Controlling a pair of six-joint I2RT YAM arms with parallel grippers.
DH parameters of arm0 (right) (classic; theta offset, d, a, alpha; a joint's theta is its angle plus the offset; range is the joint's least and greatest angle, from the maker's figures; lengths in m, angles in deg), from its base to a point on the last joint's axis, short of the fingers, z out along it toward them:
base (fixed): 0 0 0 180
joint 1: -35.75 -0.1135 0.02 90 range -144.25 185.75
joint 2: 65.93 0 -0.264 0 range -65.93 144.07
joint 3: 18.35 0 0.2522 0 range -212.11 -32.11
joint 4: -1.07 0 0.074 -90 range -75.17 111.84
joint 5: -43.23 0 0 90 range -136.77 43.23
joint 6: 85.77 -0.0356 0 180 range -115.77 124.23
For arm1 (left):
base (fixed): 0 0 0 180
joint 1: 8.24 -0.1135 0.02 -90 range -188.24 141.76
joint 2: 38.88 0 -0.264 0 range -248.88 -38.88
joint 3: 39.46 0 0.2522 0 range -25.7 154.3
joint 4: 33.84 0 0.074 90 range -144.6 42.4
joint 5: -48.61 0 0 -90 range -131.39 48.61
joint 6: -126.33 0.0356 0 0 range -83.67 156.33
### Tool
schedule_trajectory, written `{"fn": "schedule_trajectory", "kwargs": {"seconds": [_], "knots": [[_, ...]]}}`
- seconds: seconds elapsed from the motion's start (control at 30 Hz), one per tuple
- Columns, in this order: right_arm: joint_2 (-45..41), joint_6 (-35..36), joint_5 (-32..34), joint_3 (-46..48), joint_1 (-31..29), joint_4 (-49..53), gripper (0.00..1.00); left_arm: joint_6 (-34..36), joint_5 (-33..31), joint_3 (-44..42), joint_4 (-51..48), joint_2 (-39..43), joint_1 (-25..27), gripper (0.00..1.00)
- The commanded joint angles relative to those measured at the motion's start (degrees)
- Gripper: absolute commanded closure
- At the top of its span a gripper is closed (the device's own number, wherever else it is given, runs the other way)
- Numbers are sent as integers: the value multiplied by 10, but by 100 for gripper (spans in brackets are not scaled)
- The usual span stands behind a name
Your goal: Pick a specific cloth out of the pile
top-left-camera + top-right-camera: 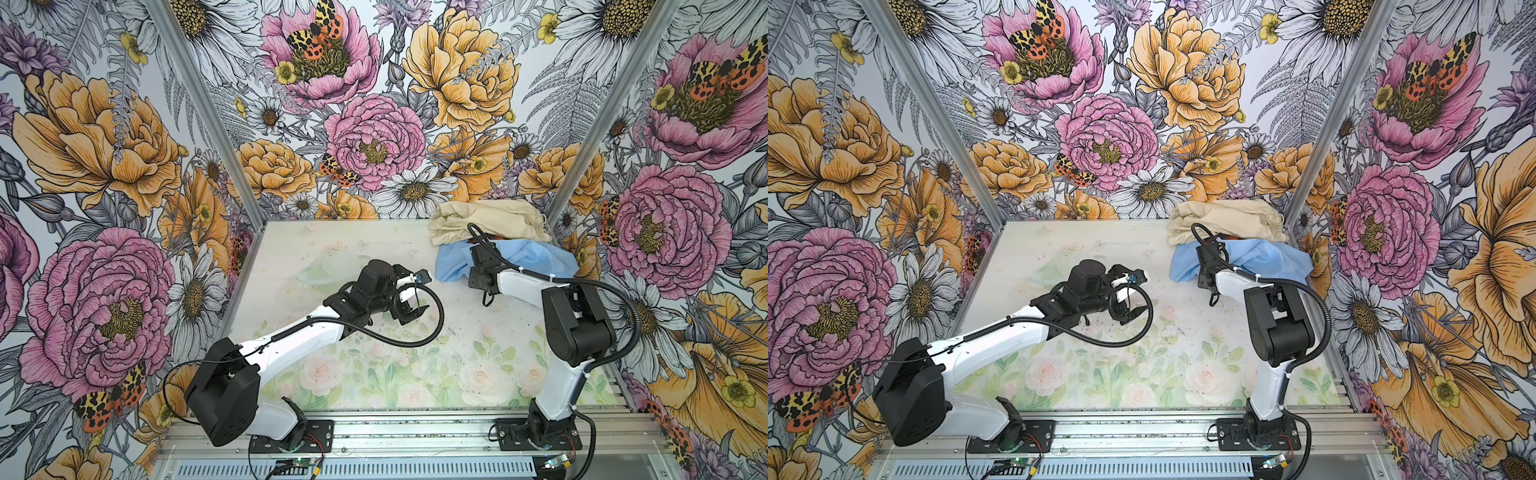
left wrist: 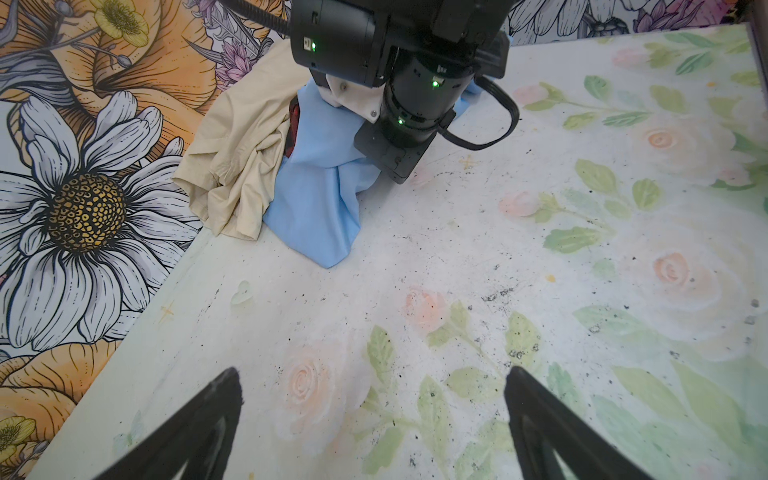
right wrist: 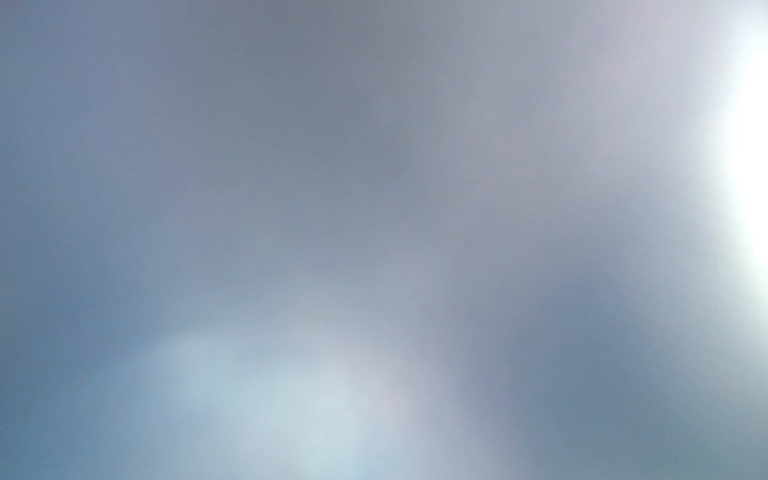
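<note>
Pile (image 1: 519,249) lies at one o'clock on the table (image 1: 311,232). Red-checked cloth (image 2: 294,124) shows only as a sliver wedged between cream cloth (image 1: 486,216) and light blue cloth (image 1: 453,259). Right gripper, buried in the blue folds, is closed; its catch is hidden. Left gripper (image 2: 374,382) stands wide and empty at the pile's eight o'clock.

Pile (image 1: 490,216) at far-R corner of table (image 1: 457,332); cloth (image 2: 293,129) tucked in pile's middle, mostly hidden.

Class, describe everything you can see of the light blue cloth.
The light blue cloth is plain, soft, matte fabric, crumpled into folds at the far right corner of the table. It lies against the cream cloth, a red checked sliver showing between them. The right arm reaches into it.
</note>
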Motion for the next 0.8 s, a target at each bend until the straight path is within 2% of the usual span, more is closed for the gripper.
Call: {"fn": "schedule_trajectory", "kwargs": {"seconds": [0.0,0.23,0.3,0.43,0.5,0.63,0.73,0.77], "knots": [[-67,7,-28,12,0,-3,100,11,-15,17,-6,13,-3,1],[-120,21,-55,-49,22,99,100,11,-15,20,-9,13,-2,1],[-98,20,-99,-82,55,127,100,10,-15,21,-12,15,-2,1],[10,20,-241,-162,137,143,100,10,-15,22,-14,18,0,1],[55,25,-267,-205,159,142,100,11,-16,21,-16,19,2,1],[77,35,-284,-239,160,142,60,19,-23,20,-20,19,7,1],[41,39,-224,-199,137,141,34,21,-24,21,-20,17,7,1],[30,38,-204,-182,130,142,29,20,-25,21,-20,17,8,1]]}}
